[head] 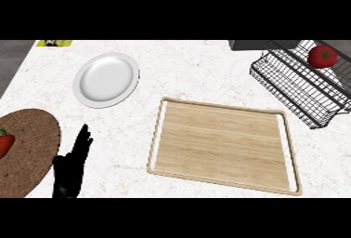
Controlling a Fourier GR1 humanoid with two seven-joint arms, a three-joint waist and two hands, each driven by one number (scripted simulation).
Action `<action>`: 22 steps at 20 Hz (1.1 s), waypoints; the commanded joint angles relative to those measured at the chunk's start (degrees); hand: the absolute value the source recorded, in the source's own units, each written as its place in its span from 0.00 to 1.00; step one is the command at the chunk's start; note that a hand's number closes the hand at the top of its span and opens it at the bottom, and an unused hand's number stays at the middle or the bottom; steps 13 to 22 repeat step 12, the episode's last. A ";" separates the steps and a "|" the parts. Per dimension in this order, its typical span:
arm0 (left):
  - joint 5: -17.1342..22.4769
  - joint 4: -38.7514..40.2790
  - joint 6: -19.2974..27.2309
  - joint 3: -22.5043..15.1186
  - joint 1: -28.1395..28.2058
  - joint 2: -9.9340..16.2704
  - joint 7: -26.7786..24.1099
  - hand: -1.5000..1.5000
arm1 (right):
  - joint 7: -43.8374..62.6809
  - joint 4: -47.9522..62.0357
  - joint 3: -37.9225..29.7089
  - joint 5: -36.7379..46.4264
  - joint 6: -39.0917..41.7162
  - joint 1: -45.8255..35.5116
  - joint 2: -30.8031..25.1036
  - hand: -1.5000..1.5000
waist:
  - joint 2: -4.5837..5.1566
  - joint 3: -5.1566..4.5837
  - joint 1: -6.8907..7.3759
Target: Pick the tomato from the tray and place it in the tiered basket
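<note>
Tomato (321,56) sits in the wire tiered basket (295,90) at the far right corner of the counter (198,69), red and round against the dark mesh of the upper tier, stem end up. The wooden tray (223,144) lies bare at centre, nothing on its boards, well apart from the basket.

At the lower left, the robot's left hand (72,165) rests beside a round woven mat (27,153), its black fingers straight and held upward, touching nothing. The right hand does not appear anywhere in view.

A white plate (106,80) lies on the marble far left of centre, unused. A red vegetable (5,142), partly cut off by the view's edge, rests on the mat; what it is cannot be told for certain. A small yellow-green item (53,43) shows at the counter's far edge, too small to identify.

Judged from how things lie, the placing appears done: tray bare, tomato lodged inside the basket. What remains seems only to keep the arms clear of the wire frame. Whether the tomato sits securely on the tier or near its rim cannot be made out from this steep angle, so any nudge to the basket would be the thing to avoid.
</note>
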 commanded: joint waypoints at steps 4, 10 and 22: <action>-0.33 -1.46 0.83 0.52 1.92 0.24 0.61 0.50 | 4.10 -17.59 -16.21 -13.58 13.37 18.85 -1.71 0.00 | -0.44 -0.02 -2.13; -0.18 -1.04 0.45 -0.06 5.09 -0.72 -1.94 0.50 | -3.26 -20.07 -33.31 -29.47 26.58 33.21 3.71 0.00 | -0.24 0.04 -1.62; 0.41 -1.77 -0.75 1.04 1.60 1.06 0.50 0.50 | -4.31 -19.63 -38.28 -34.21 31.44 36.65 3.52 0.00 | 0.08 0.02 -0.64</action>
